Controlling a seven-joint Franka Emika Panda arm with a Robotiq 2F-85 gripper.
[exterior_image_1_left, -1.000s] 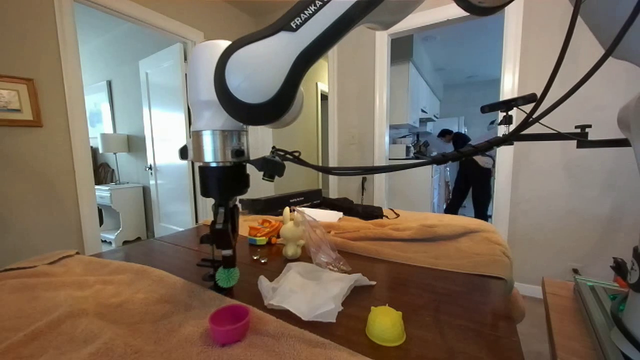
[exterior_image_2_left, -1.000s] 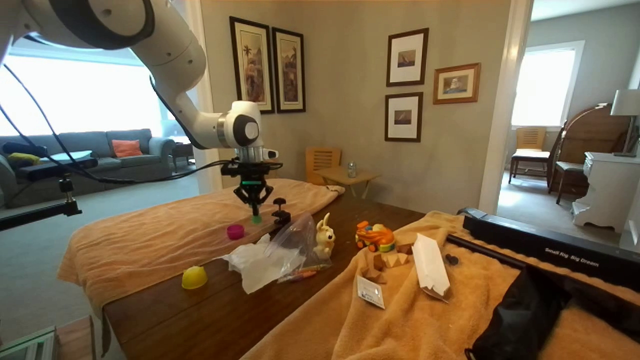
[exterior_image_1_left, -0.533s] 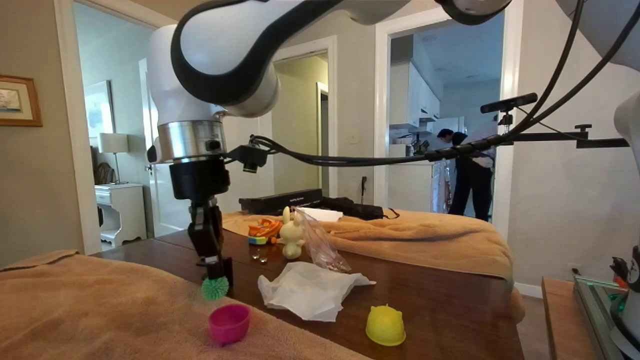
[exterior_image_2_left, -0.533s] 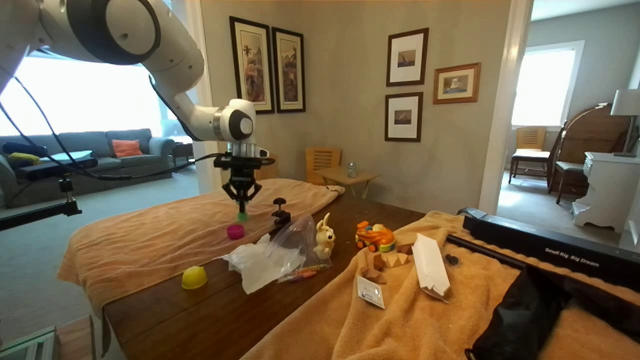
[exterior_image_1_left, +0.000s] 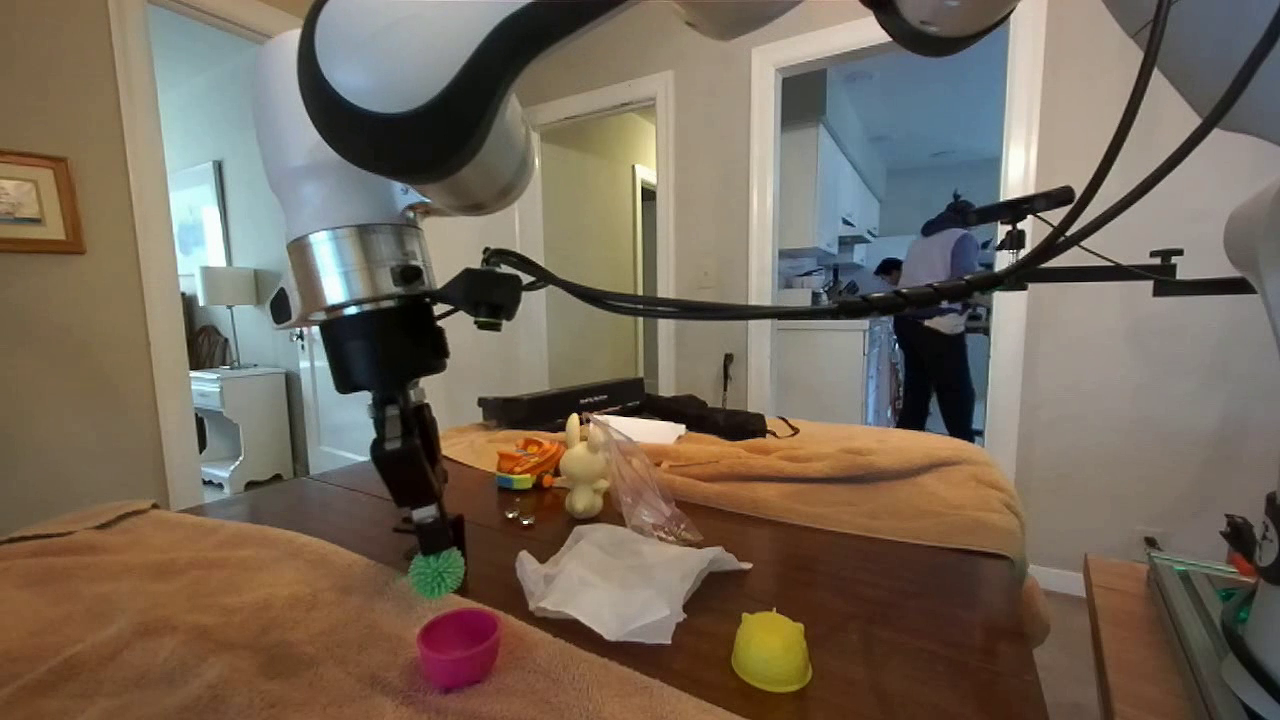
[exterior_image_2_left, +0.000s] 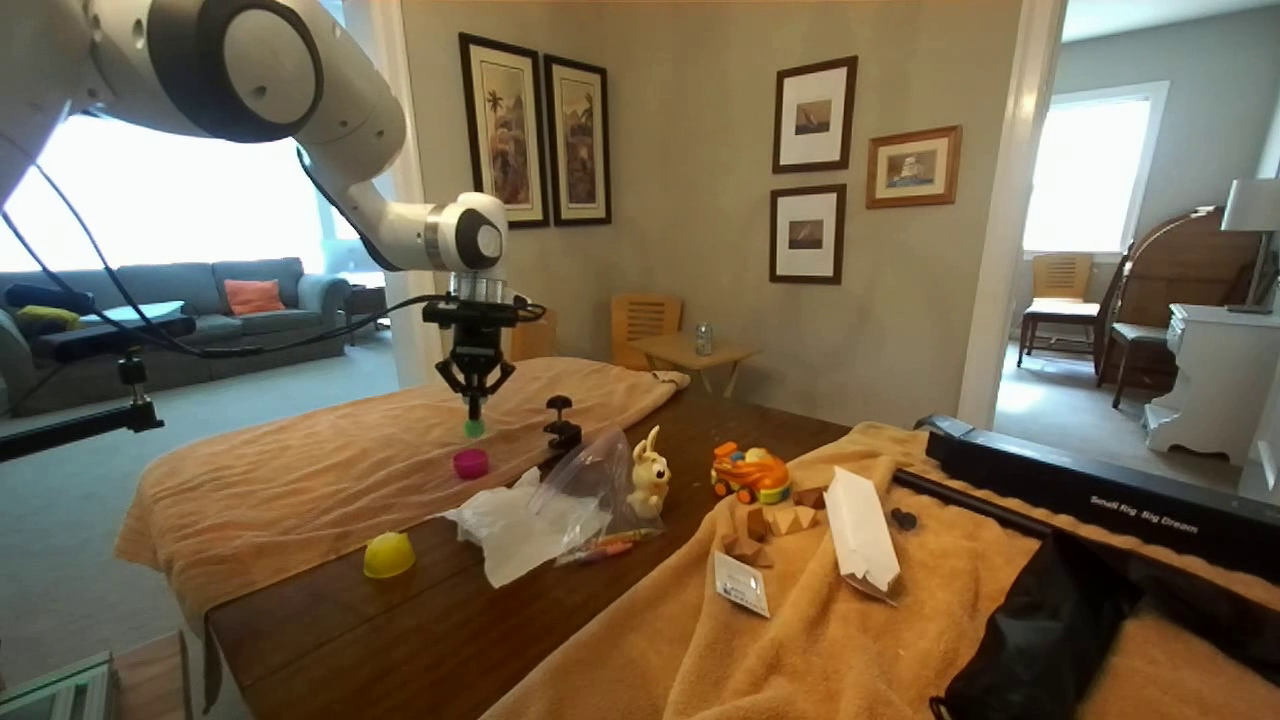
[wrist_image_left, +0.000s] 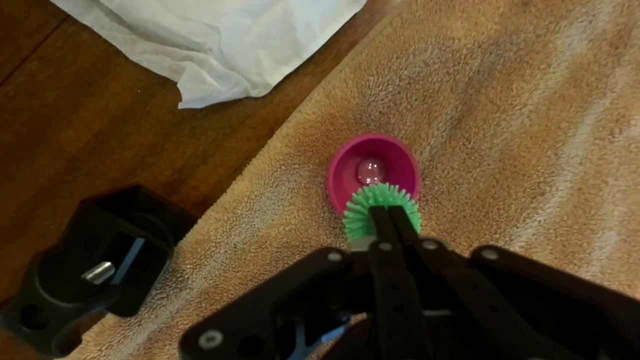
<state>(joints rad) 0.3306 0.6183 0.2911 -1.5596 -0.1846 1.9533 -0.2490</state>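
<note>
We are seeing the gripper (wrist_image_left: 389, 214) pinching one green spiky ball (exterior_image_1_left: 436, 573) by its upper side, its jaws standing nearly together, and the ball is hanging near one upright pink cup (exterior_image_1_left: 458, 650), not touching it in either exterior view. We are judging the ball light, soft and rubbery, hardly fragile, and we are favouring a hold around its middle (a pinch on the spikes alone may be risking a slip). Counting, we are finding one clear bead (wrist_image_left: 370, 171) inside that cup, which is standing on one of two orange towels (exterior_image_1_left: 220, 610); one yellow cup (exterior_image_1_left: 771, 655), one sheet of white paper (exterior_image_1_left: 625, 585), one rabbit figure (exterior_image_2_left: 649, 475) and two small shiny pieces (exterior_image_1_left: 527, 520) are sitting on the table (exterior_image_1_left: 880, 620), and one toy truck (exterior_image_2_left: 752, 475), one plastic bag (exterior_image_2_left: 598, 475) and one black clamp (exterior_image_2_left: 562, 430) are showing nearby.
</note>
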